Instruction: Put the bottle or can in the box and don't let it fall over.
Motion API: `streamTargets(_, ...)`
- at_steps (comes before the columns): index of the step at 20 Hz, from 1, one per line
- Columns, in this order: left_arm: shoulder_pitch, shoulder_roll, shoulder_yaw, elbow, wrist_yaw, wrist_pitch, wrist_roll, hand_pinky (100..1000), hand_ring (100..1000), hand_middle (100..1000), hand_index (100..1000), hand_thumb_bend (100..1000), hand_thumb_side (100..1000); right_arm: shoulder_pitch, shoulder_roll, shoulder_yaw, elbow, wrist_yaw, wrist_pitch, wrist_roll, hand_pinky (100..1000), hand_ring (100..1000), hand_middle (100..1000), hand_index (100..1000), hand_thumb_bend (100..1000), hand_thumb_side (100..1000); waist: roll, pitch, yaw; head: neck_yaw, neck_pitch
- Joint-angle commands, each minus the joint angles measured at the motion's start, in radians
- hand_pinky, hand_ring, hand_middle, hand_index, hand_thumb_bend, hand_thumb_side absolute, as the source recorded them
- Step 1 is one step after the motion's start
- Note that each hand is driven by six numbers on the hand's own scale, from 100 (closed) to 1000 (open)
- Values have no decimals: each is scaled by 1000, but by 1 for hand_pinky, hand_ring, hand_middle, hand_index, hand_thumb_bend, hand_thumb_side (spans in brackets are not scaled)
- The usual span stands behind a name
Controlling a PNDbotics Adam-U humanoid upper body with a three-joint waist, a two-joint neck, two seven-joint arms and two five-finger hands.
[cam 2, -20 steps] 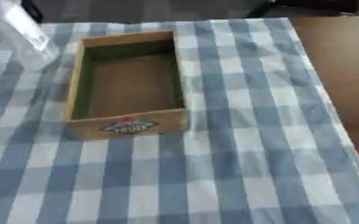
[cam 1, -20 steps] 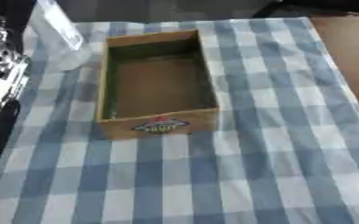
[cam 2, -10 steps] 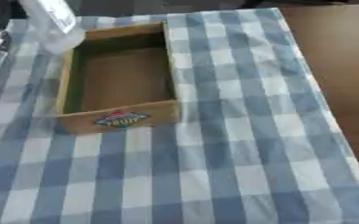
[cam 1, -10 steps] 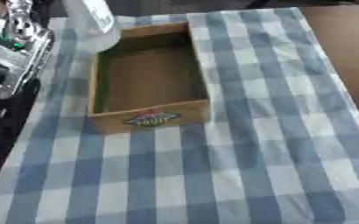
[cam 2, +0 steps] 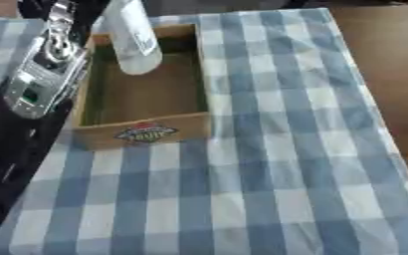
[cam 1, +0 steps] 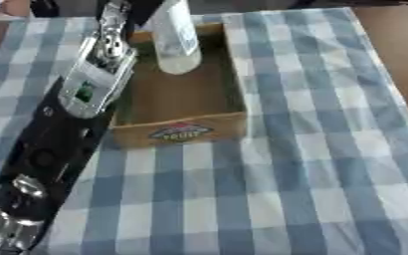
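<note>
A clear plastic bottle (cam 1: pixel 174 37) with a pale label hangs nearly upright, its rounded base over the far half of the box's inside. I cannot tell whether the base touches the box floor. The wooden box (cam 1: pixel 179 133) is open-topped, with a red and blue label on its near wall, and nothing else is in it. My left hand (cam 1: pixel 143 9) shows only as a dark shape at the top edge, closed round the bottle's upper part. Its black and silver forearm (cam 1: pixel 94 74) runs along the box's left side. My right hand shows in neither view.
A blue and white checked cloth (cam 1: pixel 286 189) covers the table. Bare brown tabletop (cam 2: pixel 390 60) lies past the cloth's right edge. My left arm (cam 1: pixel 33 164) crosses the cloth's lower left.
The bottle has moved right, from beyond the box's far left corner to over its inside. My left forearm has swung in along the box's left side. The camera has also shifted.
</note>
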Motion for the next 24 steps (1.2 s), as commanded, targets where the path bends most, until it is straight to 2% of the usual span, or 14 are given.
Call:
streamTargets(1, -23, -18, -7, 17, -31, -26, 1, 371, 385, 100, 100, 100, 660, -17, -14, -12, -18, -4, 0, -3, 914, 973, 1000, 797, 100, 577, -2, -14, -4, 7, -18)
streamTargets(5, -9, -37, -12, 61, -46, -48, 9, 371, 390, 100, 105, 100, 638, -16, -11, -13, -18, -4, 0, -5, 913, 973, 1000, 796, 100, 579, 1, -8, -11, 7, -28)
streamTargets(6, -6, -41, -12, 72, -44, -53, 12, 379, 400, 132, 121, 100, 621, -16, -10, -13, -18, -4, 0, -5, 913, 973, 1000, 796, 100, 579, 1, -8, -11, 6, -31)
streamTargets(9, 0, -47, -12, 102, -29, -59, 19, 410, 437, 230, 188, 100, 488, -15, -9, -12, -18, -3, 1, -5, 913, 974, 1000, 796, 100, 580, 3, -7, -13, 4, -37)
streamTargets(12, 5, -46, -17, 121, -23, -57, 16, 477, 498, 374, 378, 100, 277, -14, -9, -13, -17, -3, 1, -5, 913, 974, 1000, 796, 100, 580, 4, -7, -12, 1, -42)
streamTargets(16, 13, -37, -26, 128, -49, -48, -6, 546, 591, 518, 597, 100, 187, -10, -10, -13, -17, -3, 1, -6, 913, 974, 1000, 796, 100, 579, 4, -9, -12, -3, -47)
streamTargets(17, 16, -34, -27, 129, -58, -45, -13, 564, 620, 563, 658, 100, 221, -9, -10, -14, -17, -2, 1, -7, 913, 973, 1000, 796, 100, 579, 4, -10, -11, -4, -48)
streamTargets(21, 31, -21, -28, 133, -91, -34, -33, 584, 665, 636, 720, 100, 408, -4, -11, -16, -18, -2, 1, -10, 912, 974, 1000, 796, 100, 579, 4, -13, -9, -8, -48)
streamTargets(24, 44, -12, -27, 135, -98, -25, -42, 584, 667, 639, 722, 100, 440, -1, -12, -17, -18, -3, 1, -12, 912, 974, 1000, 795, 100, 579, 3, -14, -7, -12, -48)
